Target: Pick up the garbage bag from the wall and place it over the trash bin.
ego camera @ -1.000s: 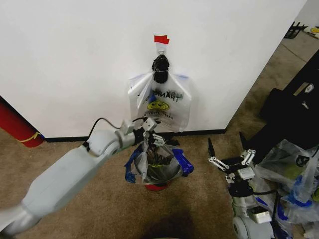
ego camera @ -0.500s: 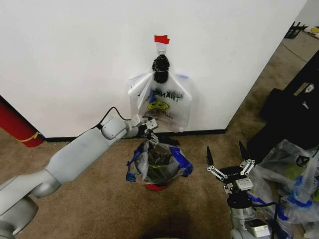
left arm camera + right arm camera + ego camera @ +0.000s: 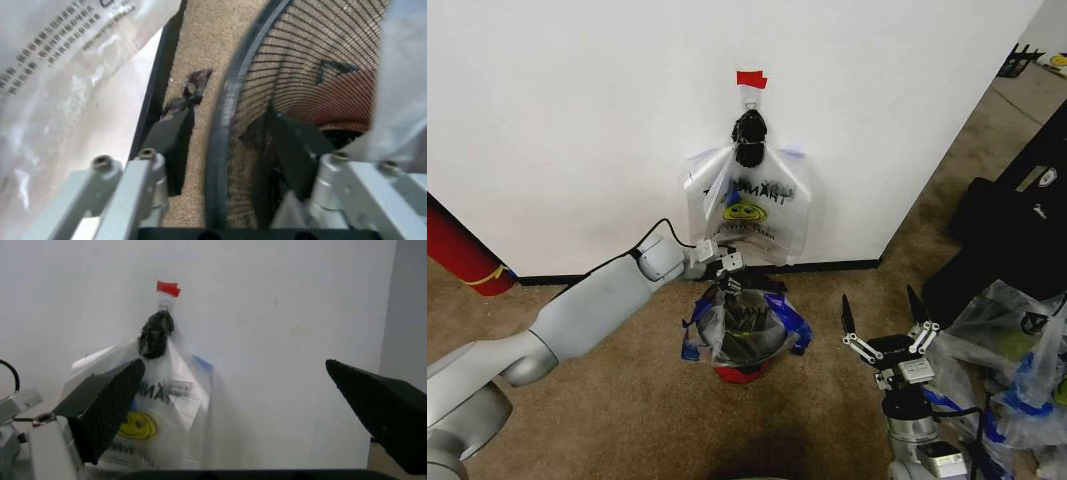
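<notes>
At the bin (image 3: 743, 372) rim, the left gripper (image 3: 730, 272) straddles the wire edge, jaws parted, closing on it; the right gripper (image 3: 885, 333) waits open.

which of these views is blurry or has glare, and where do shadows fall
Head view: sharp and evenly lit, the hanging bag casting a soft shadow on the wall. Left wrist view: very close, the gripper's fingers and the bin rim soft, pale bag plastic washed out. Right wrist view: hazy; the near dark fingers are blurred, the wall bluish.
</notes>
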Available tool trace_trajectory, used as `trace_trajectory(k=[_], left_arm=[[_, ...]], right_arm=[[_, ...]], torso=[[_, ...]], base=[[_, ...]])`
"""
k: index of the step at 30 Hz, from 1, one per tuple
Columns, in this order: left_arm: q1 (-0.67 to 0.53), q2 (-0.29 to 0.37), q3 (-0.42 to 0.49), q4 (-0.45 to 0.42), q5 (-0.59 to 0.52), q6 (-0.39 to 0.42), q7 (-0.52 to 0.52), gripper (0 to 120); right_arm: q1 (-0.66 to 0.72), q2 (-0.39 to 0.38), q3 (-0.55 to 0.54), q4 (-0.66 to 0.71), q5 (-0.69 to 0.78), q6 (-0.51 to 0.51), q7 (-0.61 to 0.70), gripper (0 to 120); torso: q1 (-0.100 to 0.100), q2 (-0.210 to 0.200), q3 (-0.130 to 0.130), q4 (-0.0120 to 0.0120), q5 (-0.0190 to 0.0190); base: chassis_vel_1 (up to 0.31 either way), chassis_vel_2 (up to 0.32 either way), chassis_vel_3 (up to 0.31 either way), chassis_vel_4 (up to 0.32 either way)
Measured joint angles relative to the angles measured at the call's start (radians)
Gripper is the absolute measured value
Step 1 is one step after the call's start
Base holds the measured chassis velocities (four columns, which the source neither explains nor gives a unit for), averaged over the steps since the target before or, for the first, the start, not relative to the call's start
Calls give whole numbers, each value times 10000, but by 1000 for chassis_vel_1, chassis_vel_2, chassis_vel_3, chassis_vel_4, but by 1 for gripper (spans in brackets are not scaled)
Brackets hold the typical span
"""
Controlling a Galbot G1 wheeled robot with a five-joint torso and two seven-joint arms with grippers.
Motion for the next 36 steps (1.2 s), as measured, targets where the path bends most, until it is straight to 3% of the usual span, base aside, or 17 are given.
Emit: trace_trajectory(k=[3,8,14,19,21,25,26,32,34,35,36], left_arm=[[222,131,-120,-219,-30,133,-125,28],[532,354,-316,-517,-84,371,-278,19],[1515,689,-964,-1306,-257,1056,-1152,18],[2541,1023,-1835,-2376,-1383,2102,-2218,15],[3220,1228,-2539,-3021,-2274,2816,-2817,11],[4647,1491,-3958,-4430,-4591,4375,-5157,0],[4647,1491,-3958,-4430,-4591,4375,-5157,0],[6493,1476,-5368,-5975,-6859,4855,-8189,0],[6908,1372,-5632,-6273,-7398,4856,-9348,0],[6908,1372,-5632,-6273,-7398,4856,-9348,0],[7137,1280,-5777,-6472,-7848,4843,-10161,0]], right_arm=[[27,-49,-34,-26,-19,2,38,100],[90,-77,-128,-65,-67,1,81,100],[238,-141,-223,-175,-85,-22,90,100],[399,-169,-294,-365,-112,-32,91,100],[496,-160,-355,-483,-159,-32,90,100],[644,-125,-554,-636,-292,-31,75,100],[644,-125,-554,-636,-292,-31,75,100],[832,-124,-804,-822,-431,-15,12,100],[867,-135,-854,-864,-442,2,-2,100],[867,-135,-854,-864,-442,2,-2,100],[891,-151,-873,-901,-443,13,-7,100]], torso=[[0,2,-2,0,3],[-2,3,-3,1,6],[-2,4,-4,2,3],[-2,3,0,0,0],[0,3,0,-1,-3],[0,1,2,1,-6],[0,1,2,1,-6],[1,0,2,0,-5],[1,0,2,0,-3],[1,0,2,0,-3],[1,0,2,0,-3]], base=[[0,0,0,0],[0,0,0,0],[0,0,0,0],[0,0,0,0],[0,0,0,0],[0,0,0,0],[0,0,0,0],[0,0,0,0],[0,0,0,0],[0,0,0,0],[0,0,0,0]])
